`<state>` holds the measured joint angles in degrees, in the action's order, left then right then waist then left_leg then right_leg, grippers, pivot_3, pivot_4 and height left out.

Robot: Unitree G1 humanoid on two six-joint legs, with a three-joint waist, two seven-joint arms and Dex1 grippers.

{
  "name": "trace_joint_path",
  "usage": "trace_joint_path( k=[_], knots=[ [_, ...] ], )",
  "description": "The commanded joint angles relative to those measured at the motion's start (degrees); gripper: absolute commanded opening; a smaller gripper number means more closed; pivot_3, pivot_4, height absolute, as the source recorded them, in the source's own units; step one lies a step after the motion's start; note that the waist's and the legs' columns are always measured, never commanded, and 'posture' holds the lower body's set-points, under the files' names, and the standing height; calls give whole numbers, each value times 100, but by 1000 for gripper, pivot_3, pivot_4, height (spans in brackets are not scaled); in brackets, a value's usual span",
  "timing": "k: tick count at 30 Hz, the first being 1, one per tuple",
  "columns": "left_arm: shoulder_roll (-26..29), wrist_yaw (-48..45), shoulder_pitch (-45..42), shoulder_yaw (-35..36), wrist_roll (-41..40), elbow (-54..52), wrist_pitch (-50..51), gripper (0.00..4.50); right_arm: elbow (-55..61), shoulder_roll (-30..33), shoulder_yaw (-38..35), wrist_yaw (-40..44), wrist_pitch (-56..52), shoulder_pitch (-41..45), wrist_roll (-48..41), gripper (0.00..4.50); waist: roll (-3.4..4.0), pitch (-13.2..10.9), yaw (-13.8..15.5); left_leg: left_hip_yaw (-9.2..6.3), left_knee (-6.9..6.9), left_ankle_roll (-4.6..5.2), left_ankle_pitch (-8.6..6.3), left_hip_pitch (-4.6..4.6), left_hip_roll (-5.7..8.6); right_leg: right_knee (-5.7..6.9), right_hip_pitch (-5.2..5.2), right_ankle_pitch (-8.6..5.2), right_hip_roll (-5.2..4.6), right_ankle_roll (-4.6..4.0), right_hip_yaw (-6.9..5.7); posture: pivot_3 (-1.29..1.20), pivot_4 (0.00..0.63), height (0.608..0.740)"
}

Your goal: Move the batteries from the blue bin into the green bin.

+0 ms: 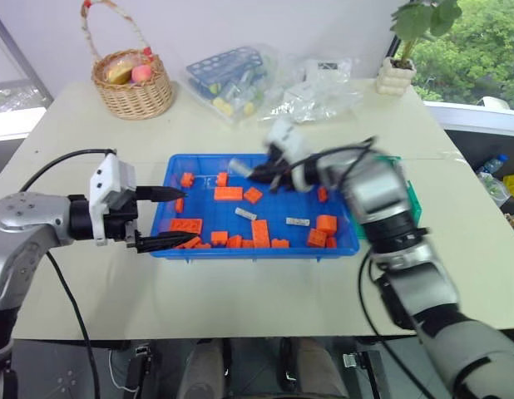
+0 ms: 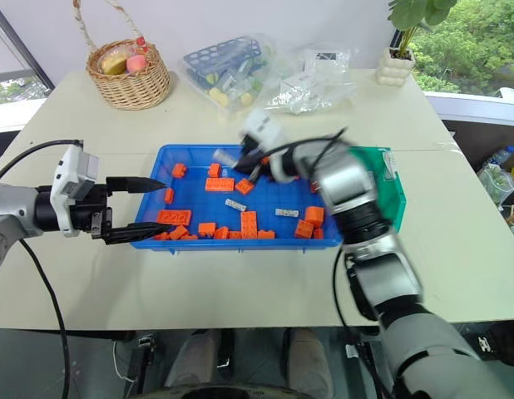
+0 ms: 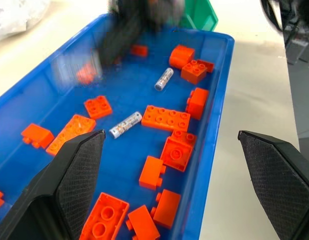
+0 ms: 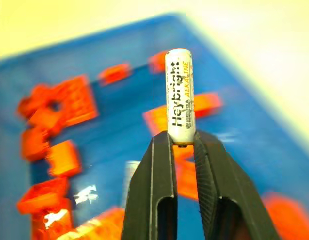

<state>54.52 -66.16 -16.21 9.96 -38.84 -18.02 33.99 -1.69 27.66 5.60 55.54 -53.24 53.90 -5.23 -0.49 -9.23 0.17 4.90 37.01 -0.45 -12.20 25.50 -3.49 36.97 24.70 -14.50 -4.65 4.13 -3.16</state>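
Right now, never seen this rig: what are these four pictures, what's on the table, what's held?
A two-armed humanoid robot. Two pictures come from its head camera, looking down at the table; the other two from cameras on each wrist. A blue bin holds orange bricks and two loose batteries. The green bin sits beside it on the robot's right. The right claw is shut on the battery, gripped by one end, lifted above the blue bin. The left claw waits open at the blue bin's left end. A basket, bags and plant stand behind.

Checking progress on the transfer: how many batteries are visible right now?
3: one clamped in the right gripper, a battery above the blue bin; two lying loose among orange bricks. Others may be hidden.
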Motion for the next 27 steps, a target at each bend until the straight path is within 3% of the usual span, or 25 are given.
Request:
trace_joint_path(
  k=[1,5,9,16,21,27],
  knots=[
    [-85,-5,-103,-18,49,4,-155,4500,798,951,-718,-73,-564,-577,-196,15,-3,0,26,0,-1,1,-1,-1,0,-3,-1,-1,0,-1,0,0,150,736],
    [-155,-53,-168,-86,114,110,-211,4500,1281,1829,-1343,-244,-867,-1565,-334,15,3,-6,24,5,-4,0,-2,-3,-1,-7,2,-1,1,-2,1,0,150,736],
    [-158,-141,-239,-133,135,202,-252,4500,1433,2120,-1602,-475,-838,-2228,-426,15,8,-10,-74,6,-2,1,-1,-6,-3,1,4,-1,8,-2,6,0,150,736],
    [-150,-209,-445,-205,162,307,-236,4500,1038,2022,-1394,-869,-367,-1915,-497,3136,5,-15,-85,5,-2,1,-1,-6,-4,0,4,-3,9,-3,5,0,150,736],
    [-76,-239,-481,-123,156,283,-188,4500,1024,1062,-702,-909,-430,-718,-907,3136,13,-28,-130,7,-2,2,-1,-5,-7,8,13,-2,16,-1,11,0,150,736],
    [-32,-211,-420,-62,154,195,-143,4500,998,-362,585,-1215,-486,-412,-937,3136,11,-28,-84,1,-10,2,0,2,-10,12,14,2,23,7,7,0,150,736]
  ],
)
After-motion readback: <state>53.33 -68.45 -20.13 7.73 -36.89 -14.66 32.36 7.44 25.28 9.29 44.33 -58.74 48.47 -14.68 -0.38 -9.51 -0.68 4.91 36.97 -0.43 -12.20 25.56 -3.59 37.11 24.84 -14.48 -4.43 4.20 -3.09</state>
